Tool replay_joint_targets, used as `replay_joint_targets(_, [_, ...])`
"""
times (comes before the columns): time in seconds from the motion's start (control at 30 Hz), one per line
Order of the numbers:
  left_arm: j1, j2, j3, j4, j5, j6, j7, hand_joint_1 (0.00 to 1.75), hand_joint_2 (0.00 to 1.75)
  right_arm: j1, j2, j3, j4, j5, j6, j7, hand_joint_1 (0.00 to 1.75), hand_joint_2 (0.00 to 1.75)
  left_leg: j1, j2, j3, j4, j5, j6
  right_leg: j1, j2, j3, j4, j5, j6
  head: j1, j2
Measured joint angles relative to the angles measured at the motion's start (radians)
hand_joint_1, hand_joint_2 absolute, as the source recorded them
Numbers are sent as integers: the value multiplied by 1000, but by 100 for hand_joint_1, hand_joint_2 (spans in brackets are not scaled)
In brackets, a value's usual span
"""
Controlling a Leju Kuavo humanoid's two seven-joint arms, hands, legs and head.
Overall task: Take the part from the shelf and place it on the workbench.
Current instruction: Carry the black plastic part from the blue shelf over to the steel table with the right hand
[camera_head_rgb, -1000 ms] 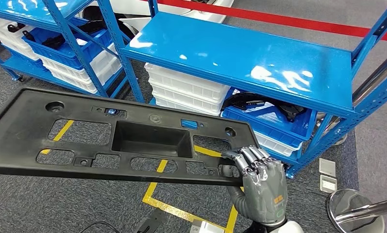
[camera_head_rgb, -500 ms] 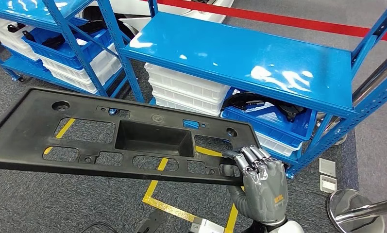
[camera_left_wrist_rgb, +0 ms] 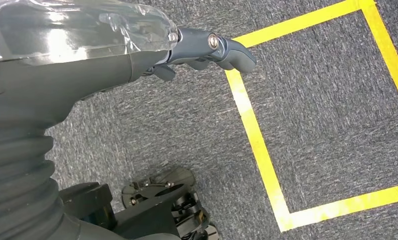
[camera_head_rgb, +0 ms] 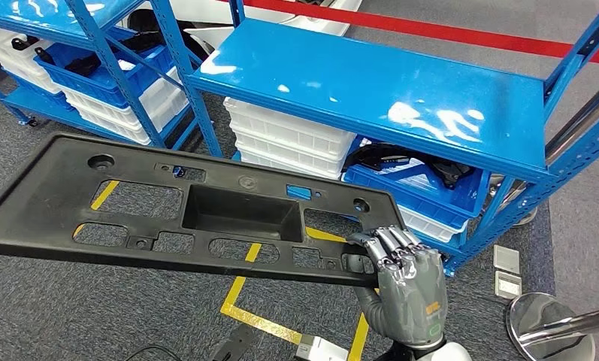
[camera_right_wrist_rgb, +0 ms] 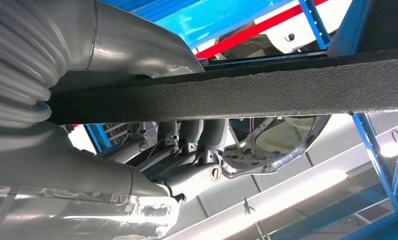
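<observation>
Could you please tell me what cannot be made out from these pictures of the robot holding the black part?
- Left hand: left wrist view shows it over carpet, its fingers plainly holding nothing.
- Part: head view cuts off its left end at the edge, so any grip there is unseen.
- Right hand: its fingertips go under the part's rim.
- Bins under the shelf: contents mostly hidden by it.

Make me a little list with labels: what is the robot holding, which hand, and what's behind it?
held thing: long black plastic panel with cut-out holes
holding hand: right hand, fingers curled over the panel's near edge
left hand: above grey carpet with yellow tape lines
behind: blue metal shelf with stacked white bins
panel position: off the shelf, above the floor
</observation>
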Motion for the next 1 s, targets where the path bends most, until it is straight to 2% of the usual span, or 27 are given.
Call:
replay_joint_targets(0.3, [0, 0, 0, 0, 0, 2, 9, 0, 175, 1, -3, 0, 0, 13, 0, 10, 175, 175, 0, 0, 0, 0, 0, 0, 0, 0, 0, 0, 0, 0, 0, 0])
replay_joint_targets(0.43, [0, 0, 0, 0, 0, 2, 10, 0, 175, 1, -3, 0, 0, 15, 1, 11, 175, 175, -6, -1, -1, 5, -2, 6, -7, -1, 2, -8, 6, 9, -1, 0])
replay_joint_targets(0.5, [0, 0, 0, 0, 0, 2, 10, 0, 175, 1, -3, 0, -1, 16, 1, 12, 175, 175, 2, 0, 11, -15, 6, 11, -6, -2, 2, 1, -2, 13, 0, 0])
replay_joint_targets(0.57, [0, 0, 0, 0, 1, 2, 10, 0, 175, 1, -4, 0, -2, 16, 3, 12, 175, 175, 9, 2, 25, -34, 14, 17, -5, -2, -29, 73, -42, 16, 5, 0])
replay_joint_targets(0.63, [0, 0, 0, 0, 2, 2, 11, 0, 175, 3, -5, -1, -2, 16, 5, 12, 175, 175, 9, 2, 30, -37, 13, 19, -7, -2, -97, 201, -94, 19, 9, 0])
replay_joint_targets(0.67, [1, 0, 0, 0, 2, 2, 11, 0, 175, 4, -6, -1, -2, 16, 7, 13, 175, 175, 9, -1, 31, -36, 11, 18, -10, -2, -127, 249, -103, 21, 9, 0])
replay_joint_targets(0.7, [1, 0, 0, 0, 2, 2, 12, 0, 175, 5, -7, -1, -2, 17, 9, 14, 175, 175, 11, -4, 33, -34, 8, 15, -12, -2, -141, 264, -93, 23, 10, 0])
replay_joint_targets(0.73, [2, 0, 0, 0, 2, 2, 12, 0, 175, 5, -8, -1, -2, 17, 10, 14, 175, 175, 14, -9, 35, -32, 4, 10, -16, -2, -136, 239, -64, 26, 10, 0])
replay_joint_targets(0.77, [2, 0, 0, 0, 3, 2, 13, 0, 175, 5, -9, -1, -2, 17, 11, 15, 175, 175, 19, -14, 38, -27, -2, 3, -19, -2, -113, 181, -22, 29, 10, 0])
replay_joint_targets(0.83, [0, 0, 0, 0, 5, 2, 13, 0, 175, 5, -10, -1, -2, 18, 11, 15, 175, 175, 24, -24, 38, -12, -18, -15, -23, 11, -63, 69, 24, 34, 15, 0])
replay_joint_targets(0.87, [0, 1, 0, 0, 6, 3, 13, 0, 175, 5, -11, -1, -2, 18, 12, 14, 175, 175, 24, -28, 36, -6, -23, -24, -23, 18, -51, 42, 27, 31, 16, 0])
replay_joint_targets(0.9, [0, 1, 0, 0, 7, 3, 13, 0, 175, 4, -11, -1, -2, 18, 12, 14, 175, 175, 24, -31, 33, -3, -26, -31, -20, 23, -49, 37, 18, 25, 16, 0])
replay_joint_targets(1.0, [1, 1, 0, 0, 8, 5, 12, 0, 175, 0, -11, -1, -2, 18, 14, 14, 175, 175, 27, -32, 34, 2, -33, -46, -16, 17, -47, 37, 12, -2, 8, 0])
